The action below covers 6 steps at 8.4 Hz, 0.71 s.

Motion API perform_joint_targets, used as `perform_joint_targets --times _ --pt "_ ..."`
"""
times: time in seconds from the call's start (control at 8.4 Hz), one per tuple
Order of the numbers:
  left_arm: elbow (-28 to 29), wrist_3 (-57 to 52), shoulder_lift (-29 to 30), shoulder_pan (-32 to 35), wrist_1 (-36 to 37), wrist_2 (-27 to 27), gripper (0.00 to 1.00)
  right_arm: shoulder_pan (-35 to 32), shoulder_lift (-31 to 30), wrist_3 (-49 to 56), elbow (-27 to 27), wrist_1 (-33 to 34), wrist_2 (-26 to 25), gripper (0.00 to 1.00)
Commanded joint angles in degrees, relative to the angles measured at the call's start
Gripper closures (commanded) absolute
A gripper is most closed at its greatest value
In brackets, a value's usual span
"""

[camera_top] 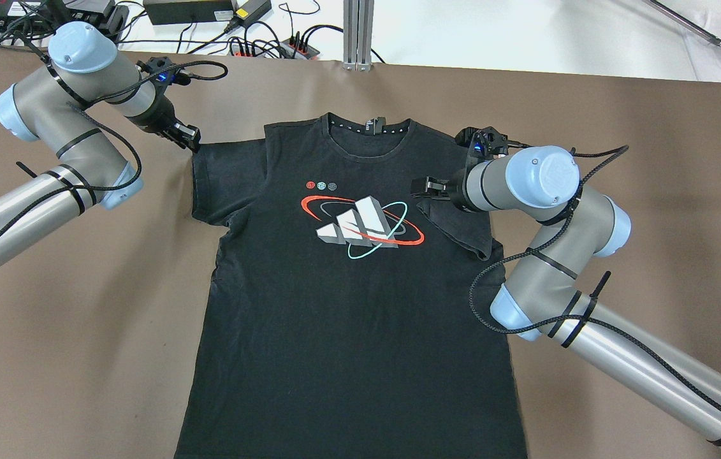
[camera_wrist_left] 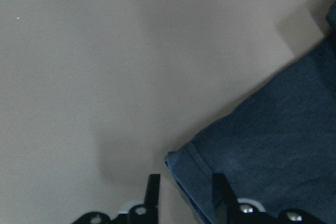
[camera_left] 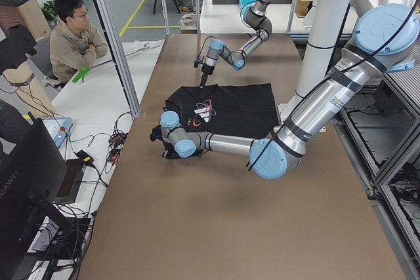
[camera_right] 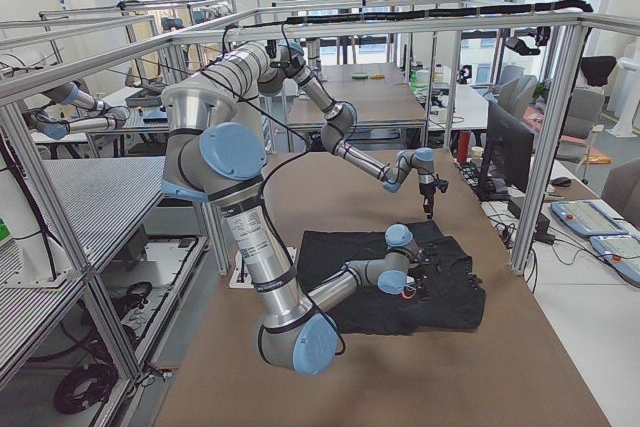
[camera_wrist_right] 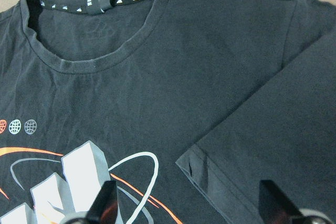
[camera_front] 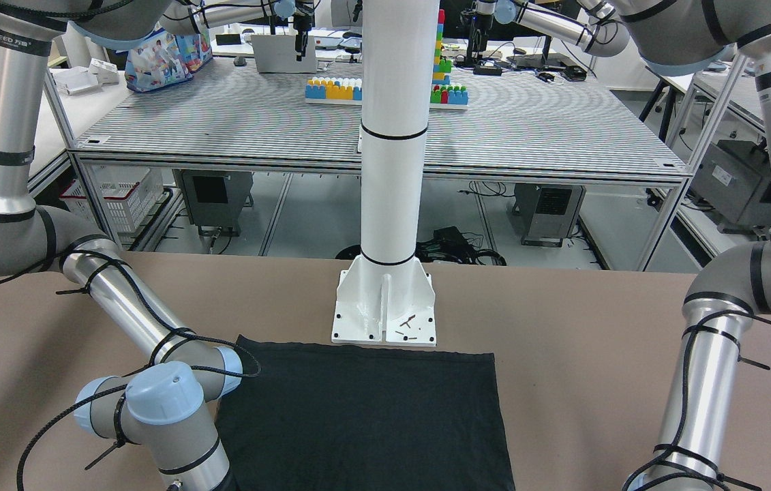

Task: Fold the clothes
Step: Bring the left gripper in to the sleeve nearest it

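T-shirt point(camera_top: 347, 319) in black lies face up, flat on the brown worktop point(camera_top: 80, 357). We see the right claw point(camera_top: 421, 187) spread wide above its folded-in sleeve point(camera_top: 456, 226); the left claw point(camera_top: 188, 137), parted, straddles the other sleeve point(camera_top: 226, 178) at its corner.

Brown worktop point(camera_top: 80, 350). Pwr strips + cables point(camera_top: 290, 50) just past left hand point(camera_top: 193, 143), off worktop's far edge. White post point(camera_front: 392, 136) w/ base plate. Toy blocks point(camera_front: 334, 88) on rear table point(camera_front: 528, 129). Seated person point(camera_left: 73, 40), monitor point(camera_left: 26, 188).
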State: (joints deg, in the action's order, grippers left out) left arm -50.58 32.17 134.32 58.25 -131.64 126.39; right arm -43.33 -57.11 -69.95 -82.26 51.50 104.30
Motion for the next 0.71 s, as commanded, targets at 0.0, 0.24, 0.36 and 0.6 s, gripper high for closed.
perform_joint_targets --times 0.0,0.24,0.36,0.6 --pt "2.3 0.0 1.1 -0.1 -0.5 0.0 0.62 0.2 -0.5 0.0 -0.6 0.0 -0.9 0.05" --pt "2.9 0.0 1.4 -0.1 -0.5 0.0 0.62 0.2 -0.5 0.0 -0.8 0.0 -0.9 0.05" --pt "3.1 0.0 1.4 -0.2 -0.6 -0.1 0.62 0.2 -0.5 0.0 -0.8 0.0 -0.9 0.05" --pt "3.3 0.0 1.4 -0.6 -0.6 -0.2 0.62 0.4 -0.6 0.0 -0.9 0.0 -1.5 0.05"
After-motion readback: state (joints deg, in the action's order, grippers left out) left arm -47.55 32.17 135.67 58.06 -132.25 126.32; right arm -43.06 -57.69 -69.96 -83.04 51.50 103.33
